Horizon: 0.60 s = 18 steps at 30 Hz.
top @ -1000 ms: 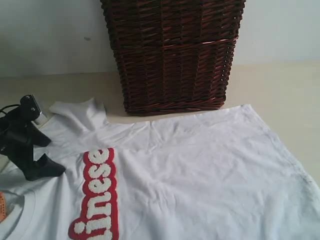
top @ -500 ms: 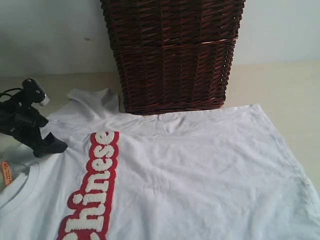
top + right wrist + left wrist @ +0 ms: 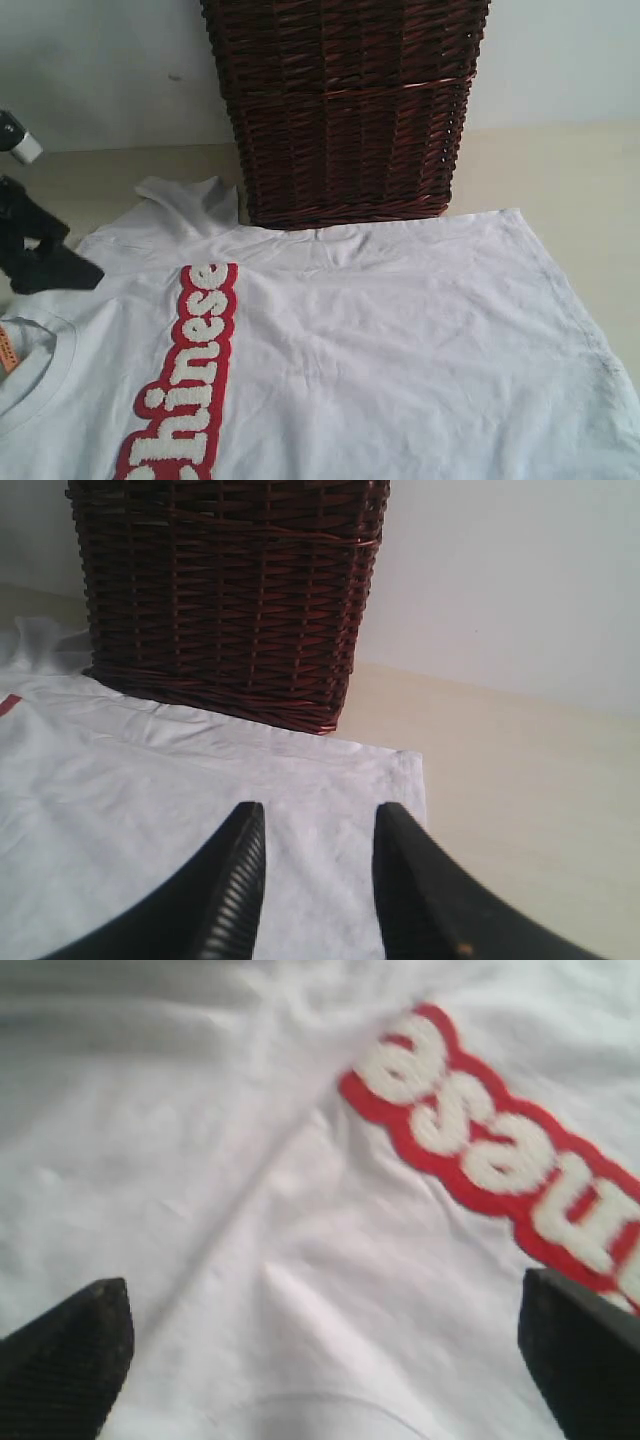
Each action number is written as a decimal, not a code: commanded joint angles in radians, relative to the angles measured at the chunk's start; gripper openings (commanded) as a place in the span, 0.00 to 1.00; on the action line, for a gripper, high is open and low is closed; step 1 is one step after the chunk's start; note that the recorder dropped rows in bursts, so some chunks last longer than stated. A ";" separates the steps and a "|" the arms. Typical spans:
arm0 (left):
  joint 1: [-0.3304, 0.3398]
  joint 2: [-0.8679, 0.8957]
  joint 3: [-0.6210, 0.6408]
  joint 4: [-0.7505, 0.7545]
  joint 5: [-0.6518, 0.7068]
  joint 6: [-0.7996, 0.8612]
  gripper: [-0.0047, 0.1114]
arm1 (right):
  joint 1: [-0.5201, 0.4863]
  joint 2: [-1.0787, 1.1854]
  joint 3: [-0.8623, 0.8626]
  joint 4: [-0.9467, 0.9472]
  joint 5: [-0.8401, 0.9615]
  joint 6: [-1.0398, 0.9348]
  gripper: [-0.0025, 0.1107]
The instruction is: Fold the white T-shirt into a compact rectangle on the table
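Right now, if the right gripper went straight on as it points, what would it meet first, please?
Probably the wicker basket ahead of the right gripper; the white T-shirt lies below that path, though depth is unclear.

On my exterior feed the white T-shirt (image 3: 400, 340) runs off the bottom and left edges of the frame, so much of it is out of my sight. The red-edged lettering (image 3: 190, 370) is clipped at the bottom edge, first letter included. The basket (image 3: 345, 110) loses its rim past the top edge. The left tool (image 3: 45, 262) sits partly out of frame at the left edge, and I can't read its jaws there. An orange tag (image 3: 5, 350) at the left edge is a sliver, too small to read. My left wrist feed is soft with blur. My right wrist feed cuts off the right tool (image 3: 318, 815) behind its fingers.
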 commanded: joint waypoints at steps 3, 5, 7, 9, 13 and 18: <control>0.105 -0.066 0.140 0.177 0.072 -0.189 0.95 | -0.005 -0.005 0.004 0.000 -0.010 0.000 0.35; 0.155 -0.102 0.189 0.231 0.078 -0.313 0.95 | -0.005 -0.005 0.004 0.000 -0.010 0.000 0.35; 0.200 -0.131 0.237 0.248 0.078 -0.374 0.95 | -0.005 -0.005 0.004 0.000 -0.010 0.000 0.35; 0.232 -0.149 0.286 0.242 0.076 -0.360 0.95 | -0.005 -0.005 0.004 0.000 -0.010 0.000 0.35; 0.237 -0.149 0.364 0.222 0.075 -0.285 0.95 | -0.005 -0.005 0.004 0.000 -0.010 0.000 0.35; 0.237 -0.149 0.418 0.111 0.069 -0.233 0.95 | -0.005 -0.005 0.004 0.000 -0.010 0.000 0.35</control>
